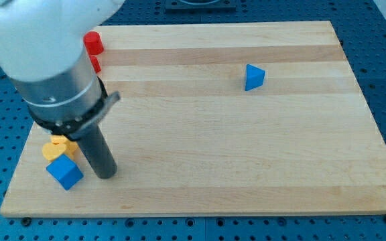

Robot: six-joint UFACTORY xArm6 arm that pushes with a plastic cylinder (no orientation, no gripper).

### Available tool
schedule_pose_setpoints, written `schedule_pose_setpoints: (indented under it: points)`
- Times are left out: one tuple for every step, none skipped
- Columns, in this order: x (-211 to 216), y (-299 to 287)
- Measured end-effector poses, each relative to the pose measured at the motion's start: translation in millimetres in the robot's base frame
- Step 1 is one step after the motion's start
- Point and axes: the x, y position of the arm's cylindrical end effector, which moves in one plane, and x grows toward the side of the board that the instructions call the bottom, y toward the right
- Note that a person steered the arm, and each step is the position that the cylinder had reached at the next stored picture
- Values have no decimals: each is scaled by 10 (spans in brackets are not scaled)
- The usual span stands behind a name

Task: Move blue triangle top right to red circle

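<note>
A blue triangle (253,77) lies on the wooden board at the view's upper right of centre. A red circle block (93,43) stands near the board's top left corner. My tip (105,174) is at the lower end of the dark rod at the view's lower left, far to the left of and below the blue triangle. It sits just right of a blue cube (64,173).
A second red block (96,64) shows partly behind the arm, just below the red circle. Two yellow blocks (57,147) lie above the blue cube, partly hidden by the rod. The board's left edge (19,167) is close to these blocks.
</note>
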Motion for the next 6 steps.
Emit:
schedule_pose_setpoints:
  points:
    - [90, -184]
    - [240, -190]
    - [246, -395]
    - [346, -419]
    - [-199, 398]
    - [-932, 1583]
